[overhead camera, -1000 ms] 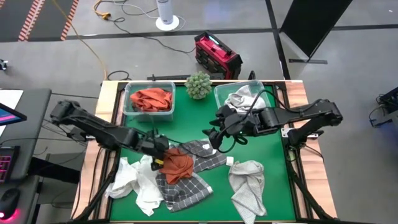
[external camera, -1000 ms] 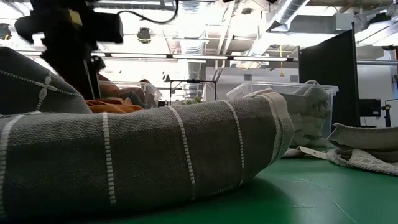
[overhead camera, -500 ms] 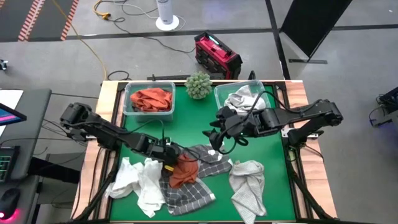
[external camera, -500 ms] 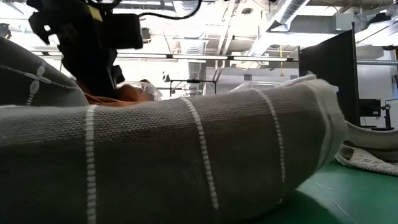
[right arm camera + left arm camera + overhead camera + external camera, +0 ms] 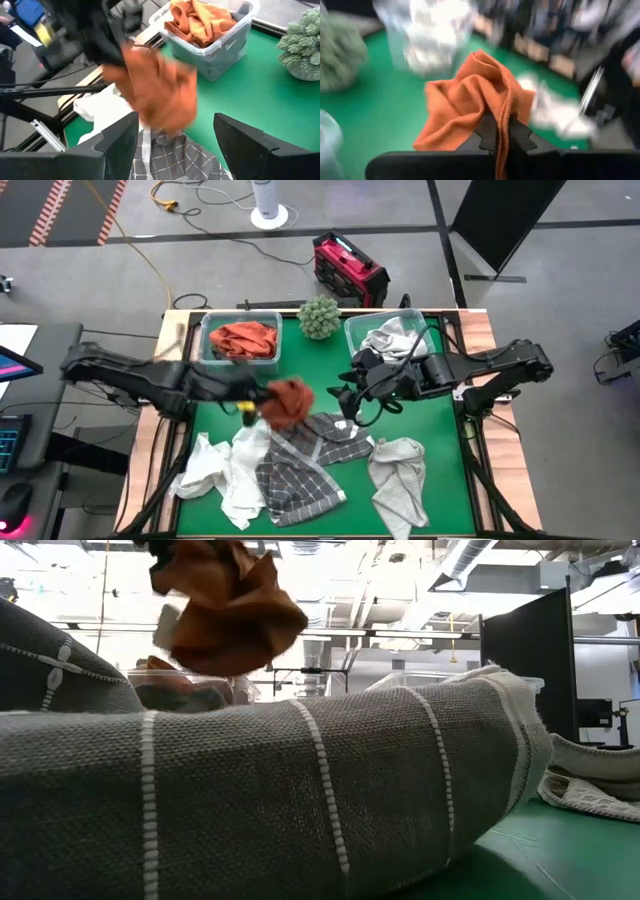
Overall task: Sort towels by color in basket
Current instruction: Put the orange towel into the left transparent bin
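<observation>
Nearest the front edge of the table (image 5: 300, 370) lies the heap: a white towel (image 5: 215, 470) on the left, a dark plaid towel (image 5: 300, 480) in the middle with its long axis running from the front toward the right arm, and a light grey towel (image 5: 397, 480) on the right, lying lengthwise front to back. In the low view the plaid towel (image 5: 300, 800) fills the foreground as a long roll lying across the picture.

Above the heap's back edge, the left gripper (image 5: 250, 392) is clamped on a rust towel (image 5: 288, 402), which hangs bunched in the air, clear of the table, with no clear long axis; the left wrist view shows its hem pinched between the closed fingers (image 5: 487, 134).

The right gripper (image 5: 343, 402) hovers just beside it over the plaid towel's far end, fingers (image 5: 117, 137) spread wide and holding nothing.

Farther back stand the left bin (image 5: 207, 355), holding rust cloth, a plant (image 5: 319, 317), and the right bin (image 5: 352, 330), holding pale towels.
</observation>
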